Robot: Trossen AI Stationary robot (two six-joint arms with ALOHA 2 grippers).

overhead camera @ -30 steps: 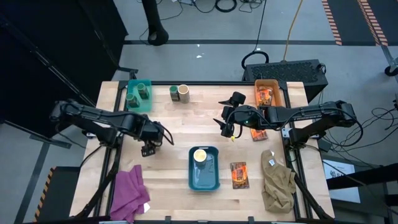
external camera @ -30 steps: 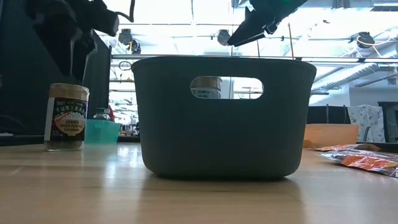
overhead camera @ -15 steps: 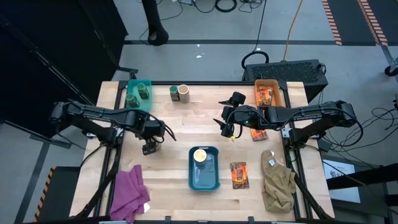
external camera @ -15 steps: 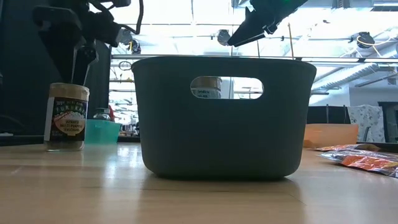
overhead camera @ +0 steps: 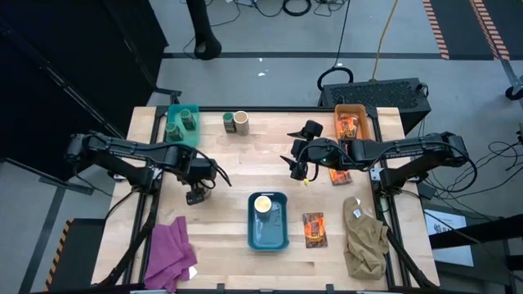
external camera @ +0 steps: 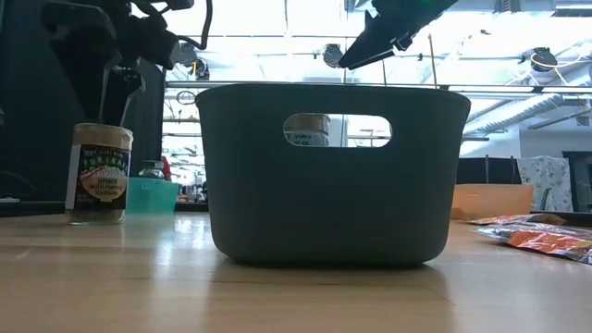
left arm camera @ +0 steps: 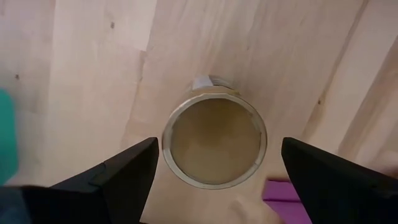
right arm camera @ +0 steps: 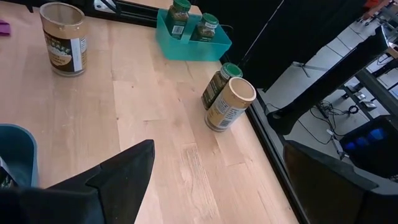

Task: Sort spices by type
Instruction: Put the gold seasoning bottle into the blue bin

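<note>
Spice jar (left arm camera: 214, 140), round, cream-topped, stands upright below spread left gripper (left arm camera: 214, 171).

On the table (overhead camera: 229, 163), the teal bin (overhead camera: 182, 125) stands at the far left corner with two jars (overhead camera: 181, 124) in it. Just right of it, two more jars (overhead camera: 235, 122) stand touching each other. The orange bin (overhead camera: 354, 124) is at the far right corner and holds a packet (overhead camera: 349, 125); another packet (overhead camera: 340, 175) lies just in front of this bin. Near the front edge, in the middle, sits the blue bin (overhead camera: 268, 222) with one jar (overhead camera: 262, 203) in its far end — a third packet (overhead camera: 313, 229) lies just right of it. One cloth (overhead camera: 170, 253) lies at the front left corner, another cloth (overhead camera: 364, 237) at the front right. A single jar (left arm camera: 214, 140) stands left of the blue bin, directly under the left gripper (overhead camera: 196, 194)
</note>
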